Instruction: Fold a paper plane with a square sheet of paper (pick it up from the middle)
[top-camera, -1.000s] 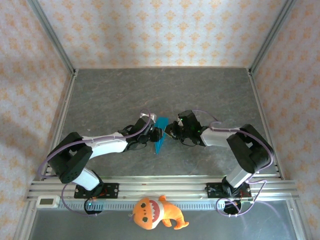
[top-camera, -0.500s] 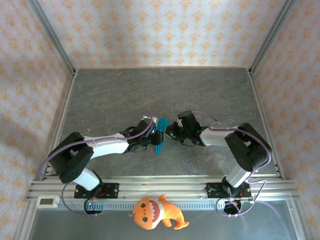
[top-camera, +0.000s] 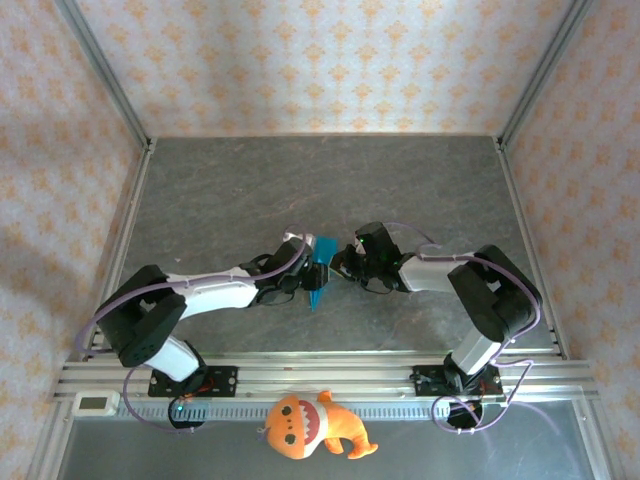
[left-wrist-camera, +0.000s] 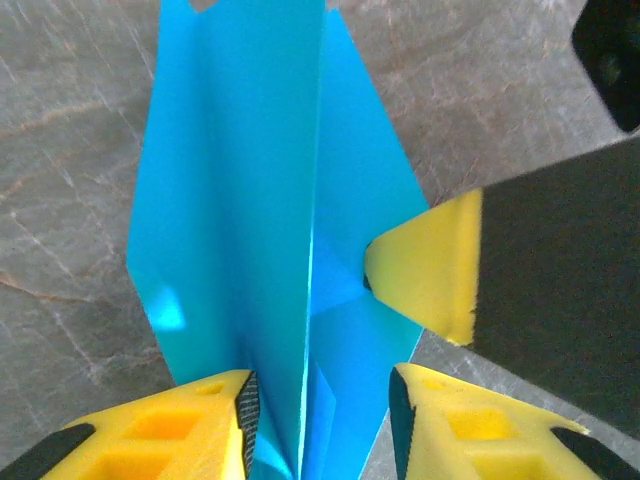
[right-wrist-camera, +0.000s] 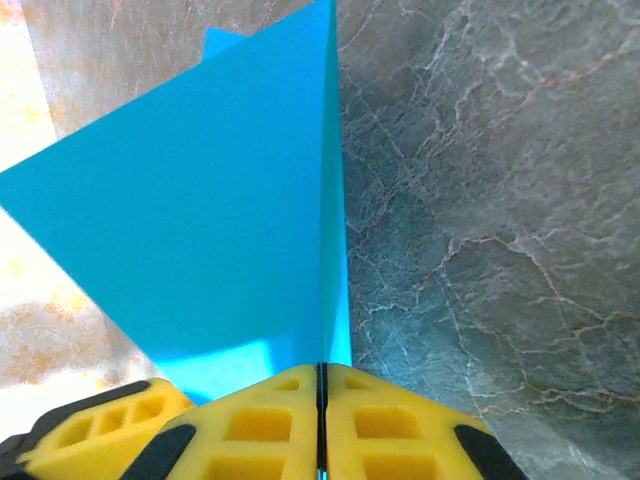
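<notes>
My left gripper (left-wrist-camera: 320, 425) has just let go: over the last second its jaws have drawn apart and now stand moderately wide on either side of the blue paper (left-wrist-camera: 250, 200), which rises between them as an upright creased fold. The fold sits just beside one pad; I can't quite tell whether it still brushes it. My right gripper (right-wrist-camera: 322, 400) is clamped shut on the paper's edge, so it alone carries the sheet now. I read this as a handover mid-fold: the left is freed to take a new hold, and the plane is far from finished.

The right fingertip pokes in from the side, very near the left fingers, so there is little room to re-grip without a knock. Below both grippers is bare grey table (top-camera: 300, 180). The orange plush toy (top-camera: 310, 425) lies well behind them, back by the arm bases, and a small white device (top-camera: 96, 403) sits by the left base, neither in the way.
</notes>
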